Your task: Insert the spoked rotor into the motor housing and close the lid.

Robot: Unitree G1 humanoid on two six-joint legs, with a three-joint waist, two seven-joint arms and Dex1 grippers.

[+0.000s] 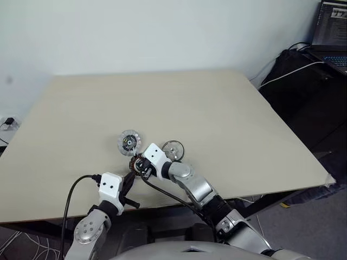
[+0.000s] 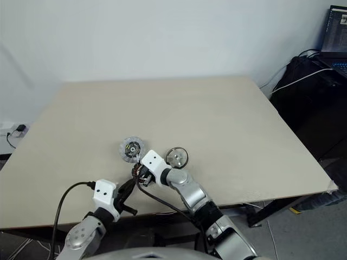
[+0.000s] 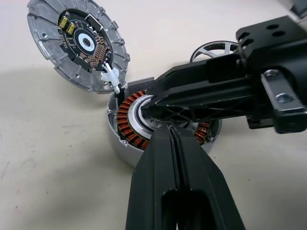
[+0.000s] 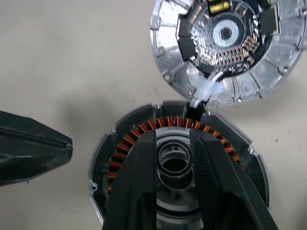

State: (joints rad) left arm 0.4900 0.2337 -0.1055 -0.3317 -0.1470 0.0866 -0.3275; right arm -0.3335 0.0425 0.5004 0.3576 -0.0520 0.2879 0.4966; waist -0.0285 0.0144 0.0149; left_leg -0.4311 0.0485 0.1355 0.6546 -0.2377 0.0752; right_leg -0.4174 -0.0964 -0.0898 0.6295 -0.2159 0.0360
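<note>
Head views: on the pale table (image 1: 227,119) both arms reach toward one cluster of parts near the front edge. The left gripper (image 1: 130,181) points forward with its black fingers pressed together, tips just short of the motor housing (image 1: 136,162). The right arm crosses in from the right, forearm angled toward the left, and the right gripper (image 1: 142,166) sits over the housing, pointing slightly downward. The lid (image 1: 129,142) lies just beyond both sets of jaws, black-centred face up. The spoked rotor (image 1: 173,150) lies on the table beside the right wrist, on the far side of that gripper from the left one, held by nothing.

Left wrist view: the left gripper (image 3: 173,139) has its jaws fully closed, holding nothing, with the tips at the near rim of the motor housing (image 3: 125,139); whether they actually touch it I cannot tell. The right gripper (image 3: 156,103) lies across the housing just ahead of those tips. The lid (image 3: 79,43) leans open beyond the housing, joined to it by a small white link (image 3: 111,79). The rotor (image 3: 213,49) shows behind the right gripper's black body.

Right wrist view: the right gripper (image 4: 173,141) has its jaws partly open, straddling the silvery centre hub (image 4: 173,160) of the housing (image 4: 115,143), one finger on each side among the copper windings, close against the hub. The lid (image 4: 225,48) lies straight ahead of the fingertips. The closed left gripper (image 4: 64,143) sits off to one side.
</note>
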